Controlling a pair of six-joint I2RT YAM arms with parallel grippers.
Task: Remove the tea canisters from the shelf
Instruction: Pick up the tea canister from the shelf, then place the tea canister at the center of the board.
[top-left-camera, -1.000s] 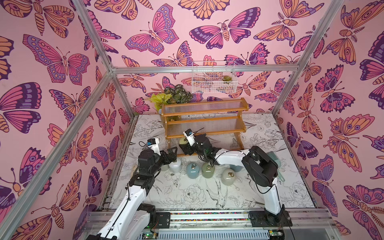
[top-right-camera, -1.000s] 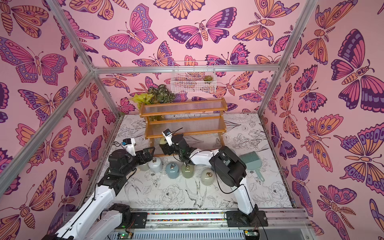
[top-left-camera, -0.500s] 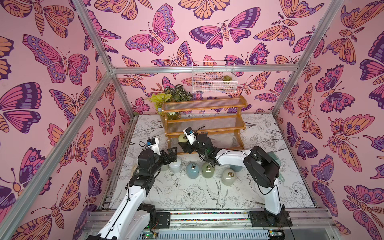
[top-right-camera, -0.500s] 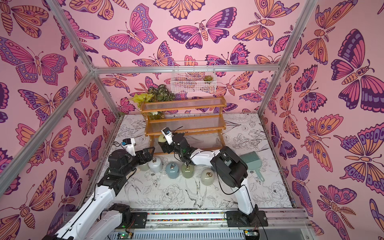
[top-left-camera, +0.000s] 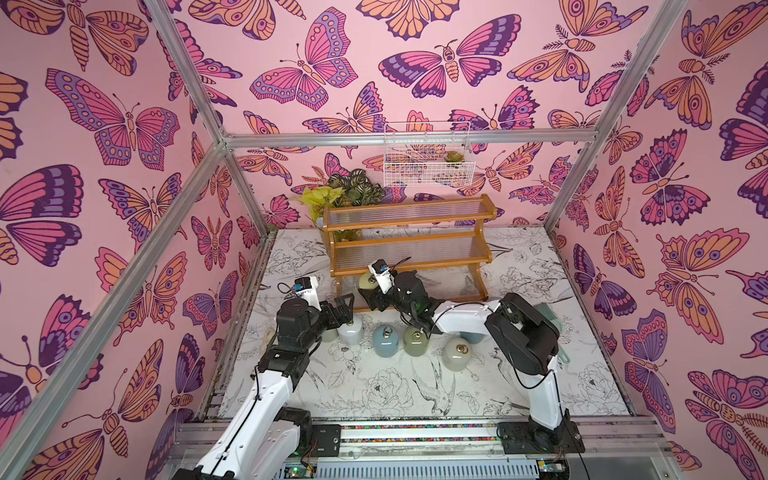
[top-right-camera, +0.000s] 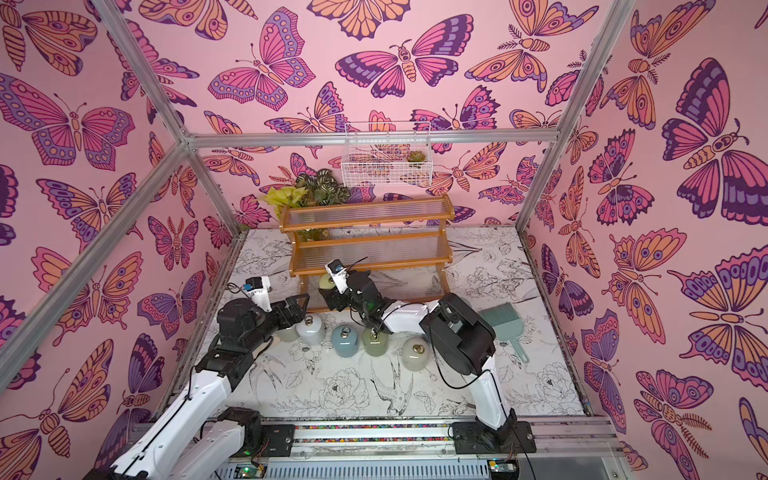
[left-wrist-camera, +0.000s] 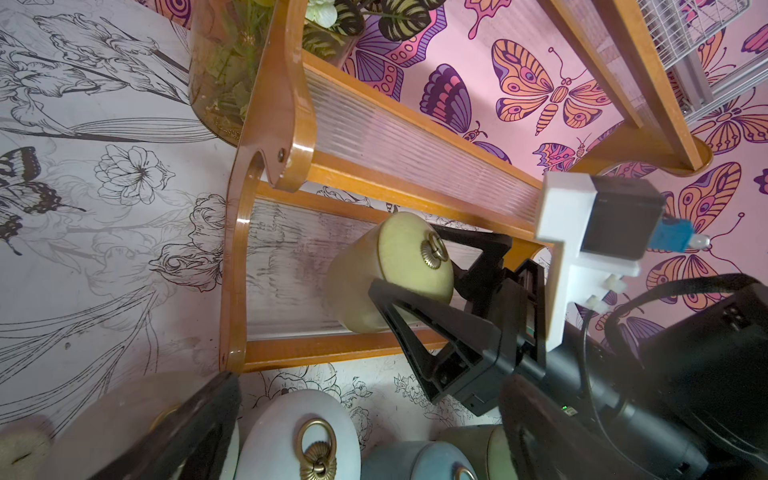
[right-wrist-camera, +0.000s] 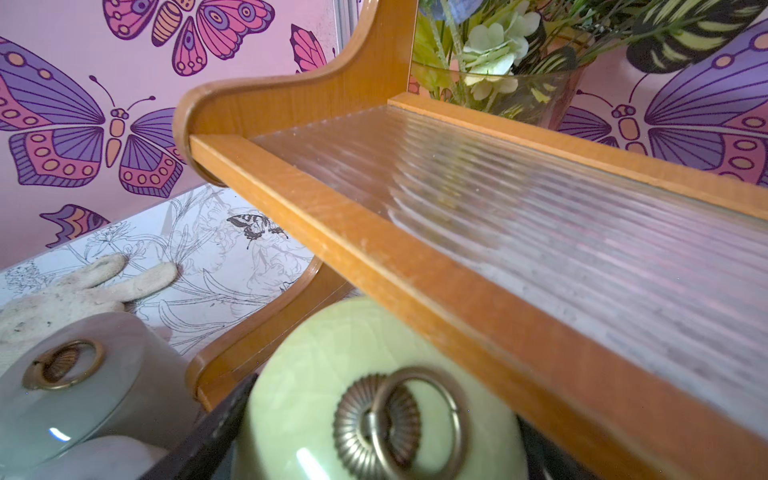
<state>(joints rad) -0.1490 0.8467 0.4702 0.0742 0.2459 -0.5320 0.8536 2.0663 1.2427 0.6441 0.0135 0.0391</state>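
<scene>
The shelf (top-left-camera: 411, 240) stands at the back of the table with its upper two tiers bare. At the left end of its lowest tier, my right gripper (top-left-camera: 369, 291) (top-right-camera: 328, 296) (right-wrist-camera: 374, 419) is shut on a pale yellow-green tea canister (top-left-camera: 365, 281) (left-wrist-camera: 395, 266) (right-wrist-camera: 316, 374), one finger on each side, just under the middle tier's front rail. Several other tea canisters stand in a row on the table in front: white (top-left-camera: 350, 332), blue (top-left-camera: 385, 340), sage (top-left-camera: 415, 340), cream (top-left-camera: 457, 353). My left gripper (top-left-camera: 343, 305) (left-wrist-camera: 365, 440) hangs open above the white one.
A glass vase of plants (top-left-camera: 336, 199) stands behind the shelf's left end. A white wire basket (top-left-camera: 428, 160) hangs on the back wall. A teal dustpan (top-right-camera: 500, 322) lies at the right, and a cream glove (right-wrist-camera: 62, 295) lies left of the canisters.
</scene>
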